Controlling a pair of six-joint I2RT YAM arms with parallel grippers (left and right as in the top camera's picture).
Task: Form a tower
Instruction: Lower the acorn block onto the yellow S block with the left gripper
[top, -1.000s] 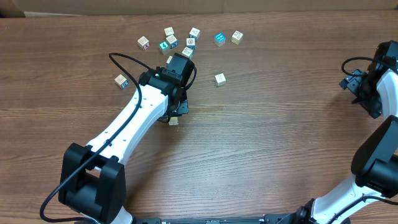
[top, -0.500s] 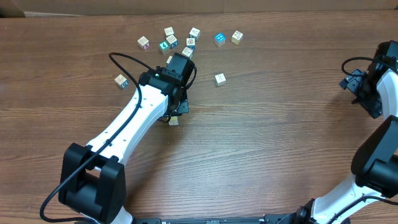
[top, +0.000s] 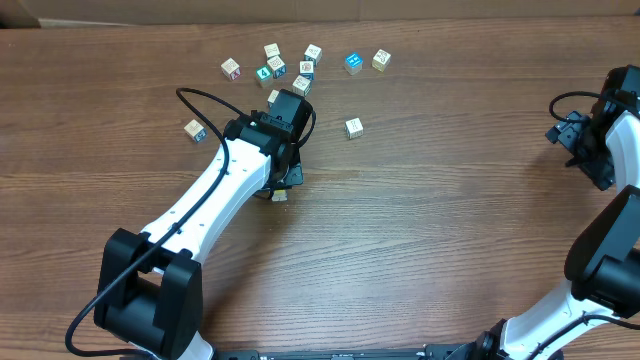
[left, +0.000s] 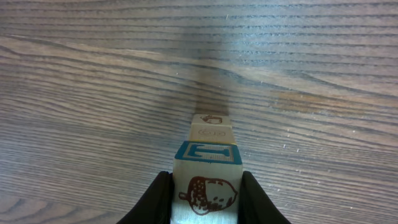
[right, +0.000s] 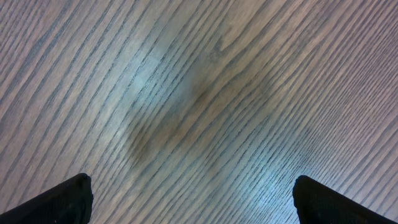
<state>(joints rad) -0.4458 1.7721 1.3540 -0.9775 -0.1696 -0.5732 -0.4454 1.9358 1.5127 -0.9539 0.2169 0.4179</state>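
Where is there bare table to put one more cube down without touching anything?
The widest bare wood lies between the left arm and the right arm, nearer than the lone cube. Crowded: the loose cubes at the far edge, and around the tower under the left gripper.

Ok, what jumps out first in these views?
The left end effector, mid-table, is shut on a pale wooden acorn-printed cube directly above the narrow tower of pale wooden cubes. Loose printed wooden cubes lie scattered on the brown wooden table beyond it. The right end effector hangs open at the right edge.
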